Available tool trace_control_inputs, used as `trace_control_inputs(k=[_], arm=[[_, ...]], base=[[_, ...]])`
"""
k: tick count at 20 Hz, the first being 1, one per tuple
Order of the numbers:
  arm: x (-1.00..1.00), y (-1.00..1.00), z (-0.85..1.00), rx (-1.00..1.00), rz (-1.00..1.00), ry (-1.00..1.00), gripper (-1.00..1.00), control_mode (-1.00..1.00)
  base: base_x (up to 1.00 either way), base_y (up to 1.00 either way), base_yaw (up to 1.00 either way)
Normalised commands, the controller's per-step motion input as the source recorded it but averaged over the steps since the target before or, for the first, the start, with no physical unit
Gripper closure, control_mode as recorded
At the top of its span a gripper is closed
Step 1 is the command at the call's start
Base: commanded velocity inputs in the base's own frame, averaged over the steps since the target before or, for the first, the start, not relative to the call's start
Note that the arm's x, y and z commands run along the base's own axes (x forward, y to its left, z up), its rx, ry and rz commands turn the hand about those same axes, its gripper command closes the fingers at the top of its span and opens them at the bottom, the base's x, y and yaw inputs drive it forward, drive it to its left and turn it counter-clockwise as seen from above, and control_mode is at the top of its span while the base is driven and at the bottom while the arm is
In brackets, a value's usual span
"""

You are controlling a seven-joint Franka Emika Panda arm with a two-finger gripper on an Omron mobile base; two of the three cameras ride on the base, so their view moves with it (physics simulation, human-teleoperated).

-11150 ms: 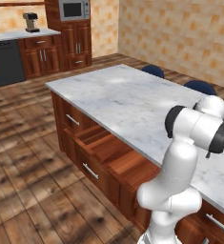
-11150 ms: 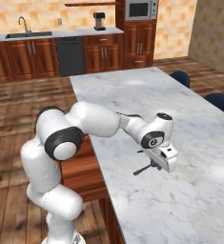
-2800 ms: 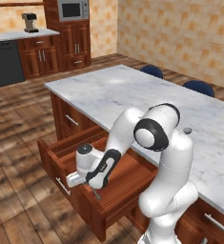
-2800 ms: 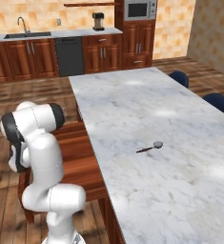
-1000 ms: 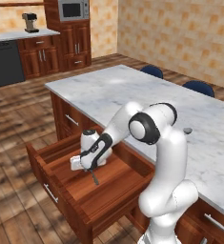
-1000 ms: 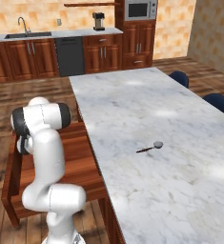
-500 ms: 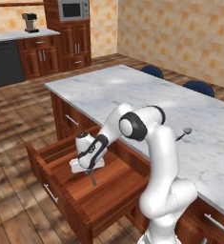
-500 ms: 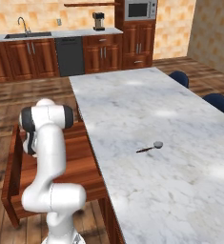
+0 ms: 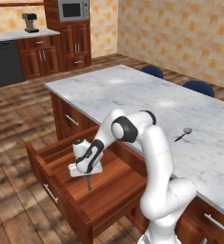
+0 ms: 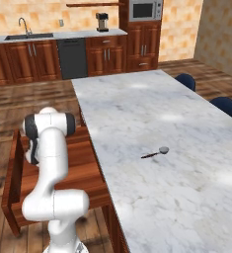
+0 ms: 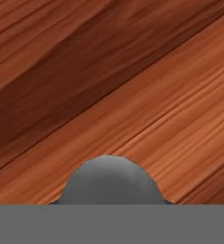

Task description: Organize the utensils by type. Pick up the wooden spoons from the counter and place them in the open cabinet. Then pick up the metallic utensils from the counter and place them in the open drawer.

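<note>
The drawer (image 9: pixel 114 187) of the marble counter (image 9: pixel 132 90) stands pulled wide open, and my arm reaches down into it. My gripper (image 9: pixel 87 174) hangs just above the drawer's wooden floor, shut on a metallic utensil (image 9: pixel 89 184) whose thin dark handle points down. In the hand view its round grey head (image 11: pixel 107 181) sits at the bottom, close over the floor boards (image 11: pixel 132 95). Another metallic utensil (image 9: pixel 184 134) (image 10: pixel 157 153) lies alone on the counter (image 10: pixel 137 113). In the right base view my arm stands in front of the drawer (image 10: pixel 85 163).
Two blue stools (image 9: pixel 152 71) (image 9: pixel 198 87) stand along the counter's far side. The open drawer juts out over the wood floor. A back wall of cabinets holds a dishwasher (image 10: pixel 72 58), a coffee machine (image 10: pixel 102 21) and a microwave (image 10: pixel 145 10).
My elbow has swung left toward the drawer, and the gripper has sunk slightly inside it with the utensil still held. The drawer and the utensil on the counter have not moved.
</note>
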Motion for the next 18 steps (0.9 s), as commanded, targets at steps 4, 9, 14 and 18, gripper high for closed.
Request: trace_control_inputs(k=[4,9,14,18], arm=[[0.20,-0.01,-0.28,0.00,-0.09,0.00,1.00,-1.00],[0.20,0.00,-0.22,0.00,-0.09,0.02,-1.00,-1.00],[0.19,0.00,-0.19,0.00,-0.06,0.05,-1.00,-1.00],[0.16,-0.01,0.12,0.00,-0.01,0.03,-1.00,-1.00]], base=[[0.00,0.00,0.00],[0.00,0.00,0.00],[0.00,0.00,0.00],[0.00,0.00,0.00]])
